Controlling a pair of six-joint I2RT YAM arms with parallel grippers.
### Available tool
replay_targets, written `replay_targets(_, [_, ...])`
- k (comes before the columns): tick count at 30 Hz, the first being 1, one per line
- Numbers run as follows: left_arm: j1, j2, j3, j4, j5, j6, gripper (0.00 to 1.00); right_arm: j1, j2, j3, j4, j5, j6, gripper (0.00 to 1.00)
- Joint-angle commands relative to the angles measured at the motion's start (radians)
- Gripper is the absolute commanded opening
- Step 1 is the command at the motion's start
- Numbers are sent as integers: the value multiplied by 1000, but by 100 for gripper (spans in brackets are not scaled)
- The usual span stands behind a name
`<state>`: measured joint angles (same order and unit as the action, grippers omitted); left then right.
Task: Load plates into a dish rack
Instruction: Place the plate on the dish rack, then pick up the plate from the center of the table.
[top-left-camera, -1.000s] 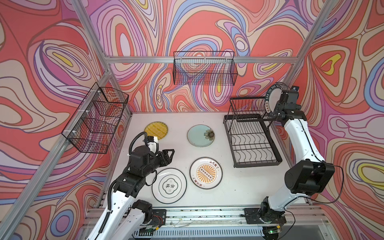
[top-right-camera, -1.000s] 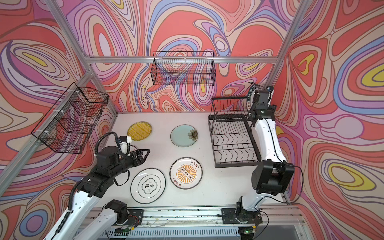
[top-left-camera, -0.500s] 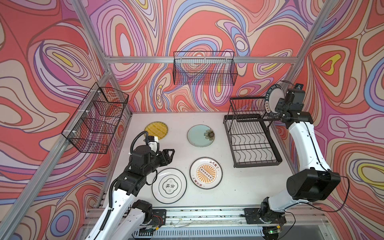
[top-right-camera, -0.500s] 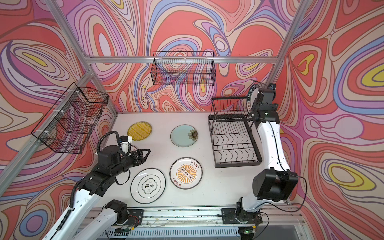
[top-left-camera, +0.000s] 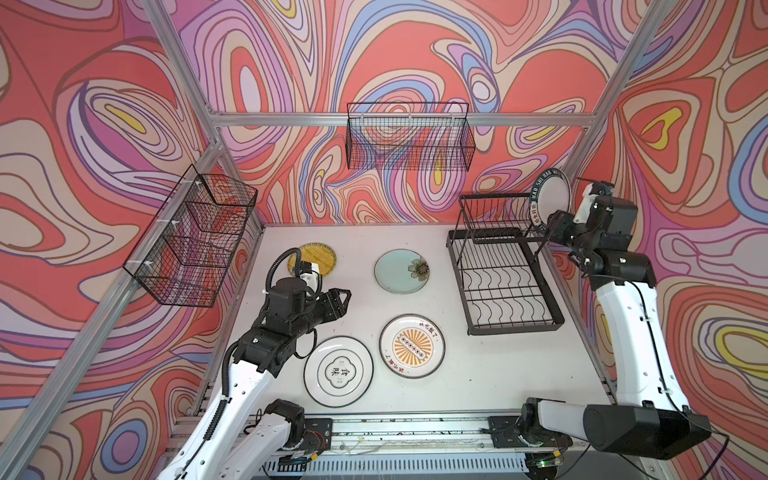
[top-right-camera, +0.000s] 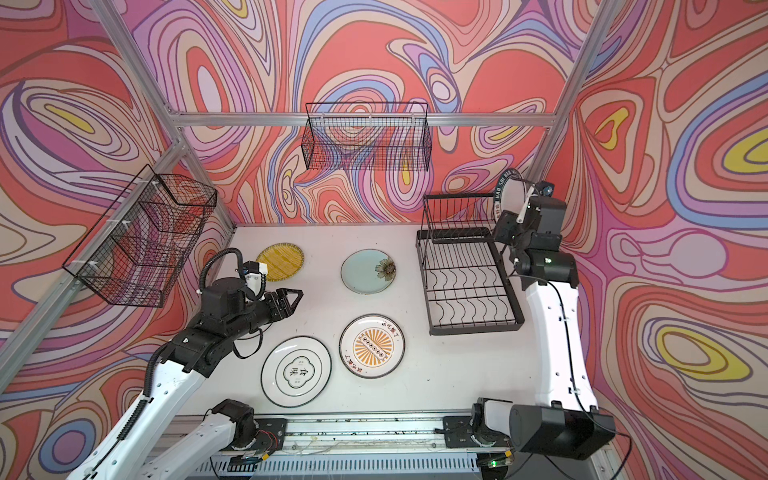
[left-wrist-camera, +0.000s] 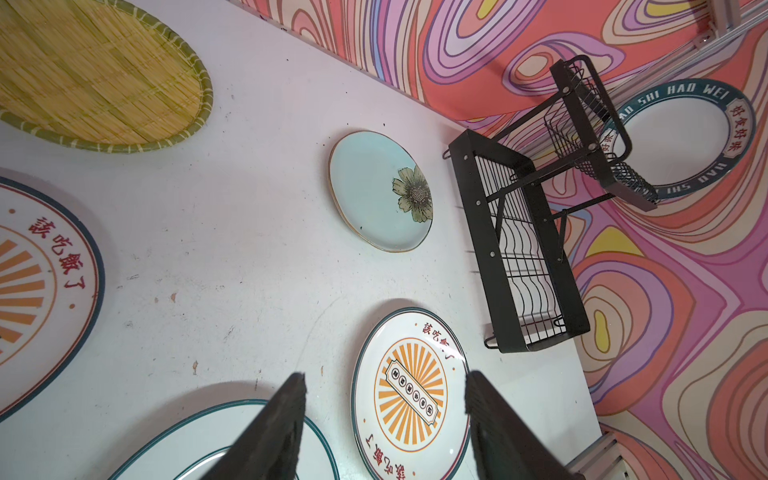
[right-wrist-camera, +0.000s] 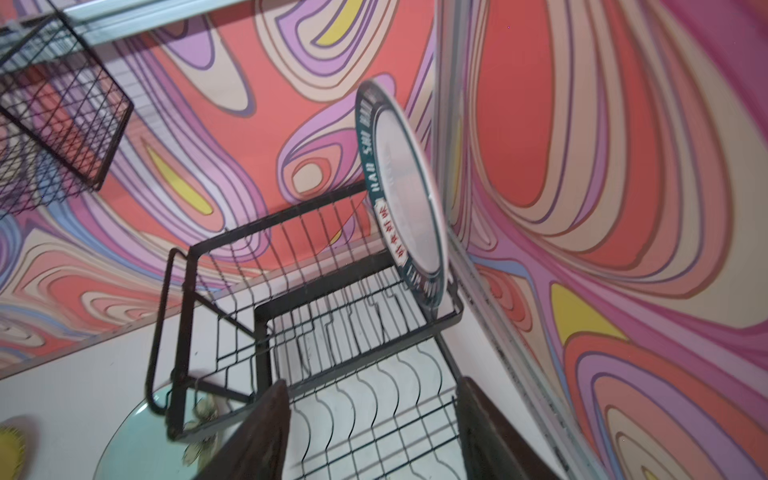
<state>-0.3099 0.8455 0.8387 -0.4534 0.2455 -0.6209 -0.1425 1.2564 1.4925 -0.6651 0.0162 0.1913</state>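
Note:
The black dish rack (top-left-camera: 505, 270) (top-right-camera: 465, 282) stands at the table's right. The white plate with dark lettered rim (top-left-camera: 550, 195) (right-wrist-camera: 409, 195) stands upright at the right end of its upper tier. My right gripper (top-left-camera: 550, 226) (right-wrist-camera: 372, 388) hangs open beside that plate, holding nothing. Flat on the table lie the yellow striped plate (top-left-camera: 312, 259), the pale green flower plate (top-left-camera: 401, 271), an orange-sunburst plate (top-left-camera: 411, 346) and the white plate with Chinese characters (top-left-camera: 338, 371). A second sunburst plate (left-wrist-camera: 41, 282) shows only in the left wrist view. My left gripper (top-left-camera: 347, 297) (left-wrist-camera: 384, 384) hovers open and empty.
A black mesh basket (top-left-camera: 409, 141) hangs on the back wall and another (top-left-camera: 191, 237) on the left wall. Aluminium frame posts run up the corners close to the rack. The arms' rail (top-left-camera: 395, 432) lies along the table's front edge.
My right gripper has risen a little and turned beside the lettered plate, which stays standing in the rack. My left gripper has crept slightly forward.

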Motion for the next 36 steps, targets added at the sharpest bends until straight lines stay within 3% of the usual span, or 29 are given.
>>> replay_targets(1, [-6, 38, 28, -6, 15, 1, 64, 32, -36, -92, -12, -137, 33, 65])
replay_targets(9, [-7, 104, -43, 66, 81, -87, 62, 145, -123, -377, 93, -250, 118, 63])
replay_targets(14, [-13, 117, -83, 47, 92, -114, 61, 288, -91, -501, 170, -241, 171, 61])
replay_targets(20, [-35, 125, -140, 72, 72, -153, 60, 432, -32, -621, 387, -295, 291, 60])
replay_targets(29, [-116, 168, -120, 47, 50, -159, 58, 647, 143, -580, 478, -252, 296, 57])
replay_targets(36, [-136, 155, -158, 46, 48, -179, 58, 714, 207, -605, 489, -210, 316, 56])
